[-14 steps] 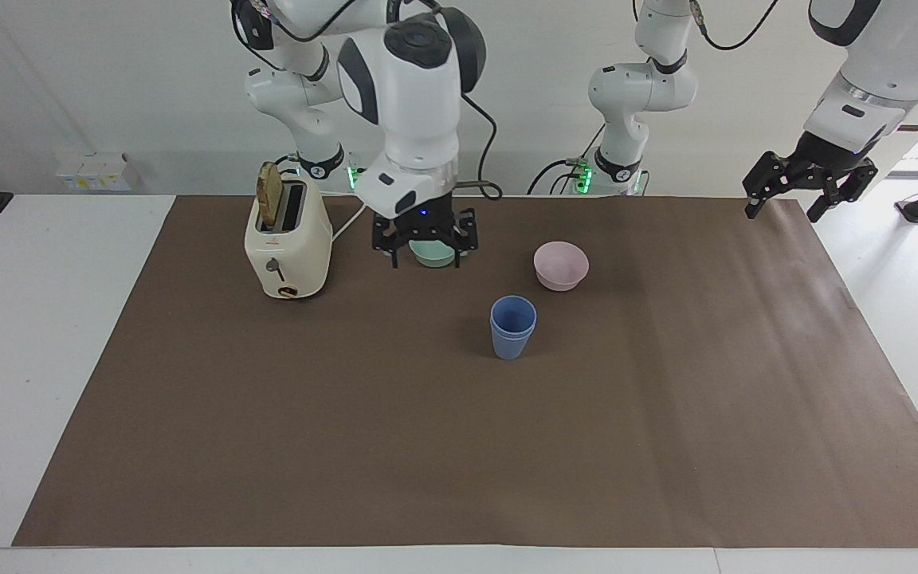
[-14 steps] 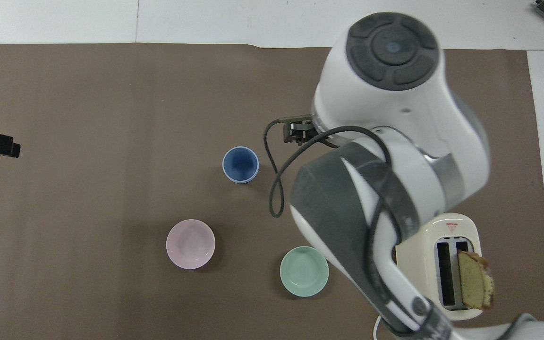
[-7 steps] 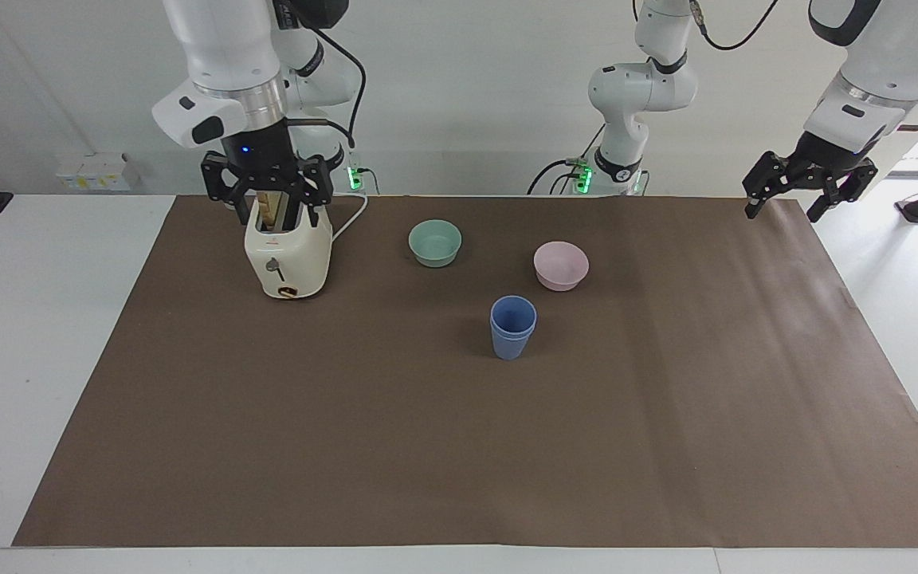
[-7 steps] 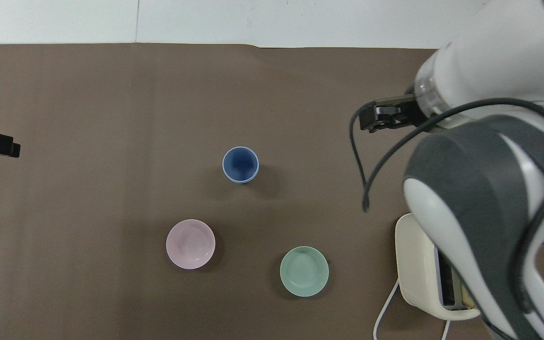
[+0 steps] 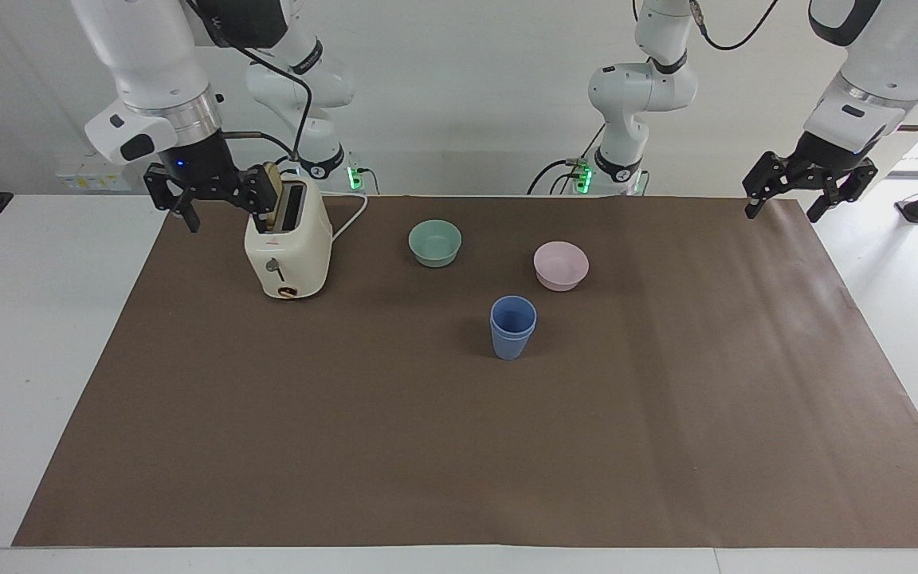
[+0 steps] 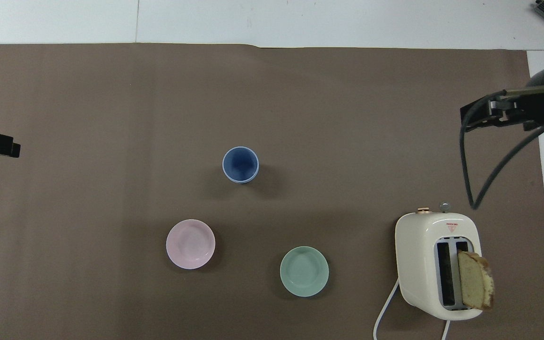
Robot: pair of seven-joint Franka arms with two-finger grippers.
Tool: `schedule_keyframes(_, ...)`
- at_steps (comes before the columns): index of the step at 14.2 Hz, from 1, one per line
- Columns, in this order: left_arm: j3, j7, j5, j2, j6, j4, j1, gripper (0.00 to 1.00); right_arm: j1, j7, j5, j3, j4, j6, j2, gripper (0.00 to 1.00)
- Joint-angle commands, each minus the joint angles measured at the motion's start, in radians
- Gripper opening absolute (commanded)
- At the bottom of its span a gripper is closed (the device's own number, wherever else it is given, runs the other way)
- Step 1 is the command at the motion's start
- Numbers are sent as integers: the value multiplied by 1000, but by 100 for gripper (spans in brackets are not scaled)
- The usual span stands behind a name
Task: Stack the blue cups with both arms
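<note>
From my station I see the brown mat [image 5: 666, 414] covering the table, and on it the cream toaster [image 5: 288, 243] with a bread slice [image 6: 475, 279] standing in one slot, at the right arm's end. My right gripper [image 5: 216, 203] hangs in the air beside the toaster with its fingers apart, and my left gripper [image 5: 808, 191] hangs over the mat's corner at the left arm's end, fingers also apart. The teal bowl [image 5: 435, 242] and pink bowl [image 5: 561, 265] sit nearer to the robots than the blue cups [image 5: 513, 327], which are matte periwinkle, tapered, upright, one nested inside the other near the mat's middle.
</note>
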Motion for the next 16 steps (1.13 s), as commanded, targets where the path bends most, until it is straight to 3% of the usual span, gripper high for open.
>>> schedule_keyframes(1,-7,5,11,-17,5,-20,11,100,-3,-10,17,6,-93,55,-68,100)
schedule_keyframes(10,-7,7,11,-17,5,-20,11,100,-19,-11,20,6,-93,41,-68,100)
schedule_keyframes(16,-7,7,11,-17,5,-20,11,100,-66,-16,97,-2,-94,30,-68,100)
